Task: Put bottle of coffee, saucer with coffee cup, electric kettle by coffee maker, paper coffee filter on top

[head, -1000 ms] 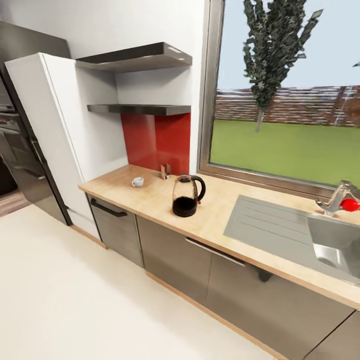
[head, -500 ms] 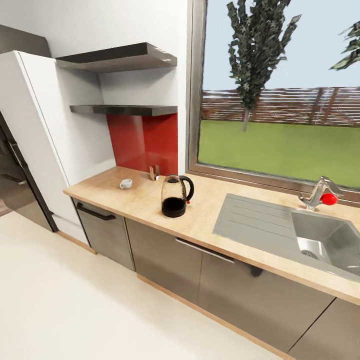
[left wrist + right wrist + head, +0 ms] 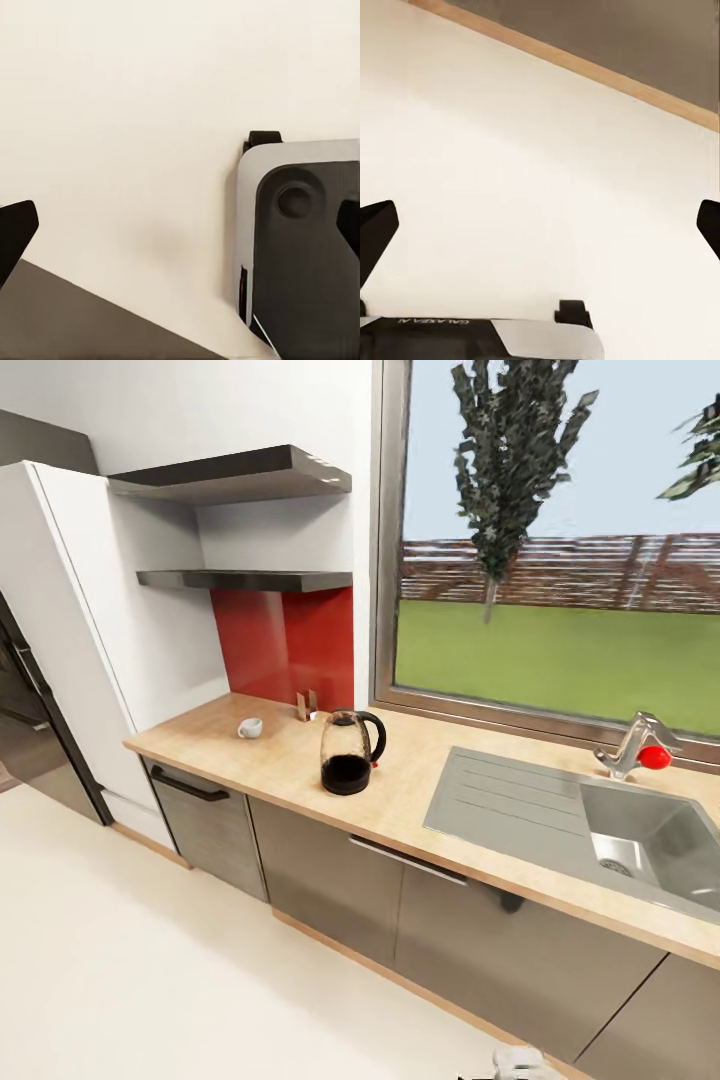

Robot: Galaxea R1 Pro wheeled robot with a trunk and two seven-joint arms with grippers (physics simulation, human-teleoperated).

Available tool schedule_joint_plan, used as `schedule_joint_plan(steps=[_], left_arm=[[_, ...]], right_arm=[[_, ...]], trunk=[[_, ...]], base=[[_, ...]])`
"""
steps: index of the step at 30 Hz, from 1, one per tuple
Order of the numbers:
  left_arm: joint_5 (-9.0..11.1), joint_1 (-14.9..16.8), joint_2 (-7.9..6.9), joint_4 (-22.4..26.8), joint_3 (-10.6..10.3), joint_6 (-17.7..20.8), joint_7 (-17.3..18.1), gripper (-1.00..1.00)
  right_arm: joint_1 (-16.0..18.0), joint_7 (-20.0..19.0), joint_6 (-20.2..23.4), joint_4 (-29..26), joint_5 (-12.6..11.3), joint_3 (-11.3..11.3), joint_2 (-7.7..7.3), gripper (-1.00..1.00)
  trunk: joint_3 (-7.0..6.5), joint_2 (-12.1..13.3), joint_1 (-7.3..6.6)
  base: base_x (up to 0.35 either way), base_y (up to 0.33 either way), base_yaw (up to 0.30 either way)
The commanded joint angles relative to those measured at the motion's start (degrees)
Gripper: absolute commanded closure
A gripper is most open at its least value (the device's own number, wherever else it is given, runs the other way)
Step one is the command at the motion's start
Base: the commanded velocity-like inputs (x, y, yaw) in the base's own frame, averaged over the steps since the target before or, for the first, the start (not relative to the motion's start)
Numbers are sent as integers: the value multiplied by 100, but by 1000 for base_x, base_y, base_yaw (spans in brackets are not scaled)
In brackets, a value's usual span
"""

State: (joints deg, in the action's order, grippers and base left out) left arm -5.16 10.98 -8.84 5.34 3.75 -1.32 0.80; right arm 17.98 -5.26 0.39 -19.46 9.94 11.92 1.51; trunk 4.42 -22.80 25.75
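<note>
While both tools hang over the pale floor with fingers spread wide and empty, the electric kettle stands well apart on the bench, dark liquid in its base. Near it, a coffee cup sits toward the wall.

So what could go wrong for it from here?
1. The kettle is tall and glass, in the open on the counter; a clumsy grab could tip it, possibly into the sink at its side.
2. The cup is small, so a nudge might tip it over.
3. The shelves sit high above the counter, so reaching there may be awkward; what lies on them I can't tell.
</note>
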Motion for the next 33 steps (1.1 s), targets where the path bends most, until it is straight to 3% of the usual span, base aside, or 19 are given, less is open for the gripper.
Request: schedule_joint_plan(steps=[1, 4, 5, 7, 9, 14, 18, 20, 21, 22, 24, 27, 28, 31, 32, 33], left_arm=[[-54, 0, 1, -12, 40, -13, 9, -100], [-52, -26, -3, -46, 42, -5, 8, -100], [-51, -33, -5, -54, 43, -4, 8, -100], [-48, -66, -13, -91, 48, -2, 8, -100], [-47, -122, -17, -129, 60, -1, 6, -100], [-46, -164, -20, -155, 67, 0, 8, -100], [-46, -166, -14, -156, 67, -6, 6, -100], [-46, -168, -10, -151, 68, -8, 7, -100], [-46, -167, -4, -150, 64, -8, 8, -100], [-46, -167, -4, -148, 53, -9, 8, -100], [-49, -166, -9, -148, 49, -9, 8, -100], [-59, -168, 5, -147, 41, -24, 8, -100], [-61, -167, 10, -147, 37, -28, 10, -100], [-57, -169, 8, -159, 34, -27, 11, -100], [-56, -172, 1, -164, 37, -18, 12, -100], [-55, -170, -1, -164, 38, -14, 14, -100]], right_arm=[[3, -33, 4, -113, 66, 42, 95, -100], [3, -44, 11, -605, 74, -158, 505, -100], [3, -46, 11, -706, 75, -238, 574, -100], [6, -50, 18, -1035, 72, -554, 738, -100], [6, -47, 27, -1496, 62, -1059, 849, -100], [4, -39, 35, -2304, 40, -1805, 849, -100], [8, -47, 42, -2837, 30, -1989, 849, -100], [10, -51, 56, -3456, 17, -2190, 849, -100], [9, -52, 93, -3789, -10, -2408, 849, -100], [10, -42, 362, -4540, -212, -2924, 849, -100], [11, -30, 717, -5164, -534, -3173, 849, -100], [62, 41, 1360, -6218, -1040, -3321, 849, -100], [121, 147, 1418, -6322, -1068, -3315, 849, -100], [440, 1134, 1503, -6492, -1103, -3170, 849, -100], [605, 1862, 1521, -6527, -1109, -2852, 849, -100], [637, 1985, 1526, -6529, -1109, -2488, 849, -100]], trunk=[[13, -12, 3], [13, -12, 3], [13, -12, 3], [13, -12, 3], [13, -12, 3], [13, -12, 3], [13, -12, 3], [13, -12, 3], [13, -12, 3], [13, -12, 3], [13, -12, 3], [13, -12, 3], [13, -12, 3], [13, -12, 3], [13, -12, 3], [13, -12, 3]], base=[[0, 0, 0], [0, 0, 0], [0, 0, 0], [9, 0, 0], [45, 0, 0], [75, 0, 0], [90, 0, 0], [93, 0, 0], [93, 0, 0], [93, 0, 0], [93, 0, 0], [75, 0, 0], [20, 0, 0], [9, 0, 0], [1, 0, 0], [0, 0, 0]])
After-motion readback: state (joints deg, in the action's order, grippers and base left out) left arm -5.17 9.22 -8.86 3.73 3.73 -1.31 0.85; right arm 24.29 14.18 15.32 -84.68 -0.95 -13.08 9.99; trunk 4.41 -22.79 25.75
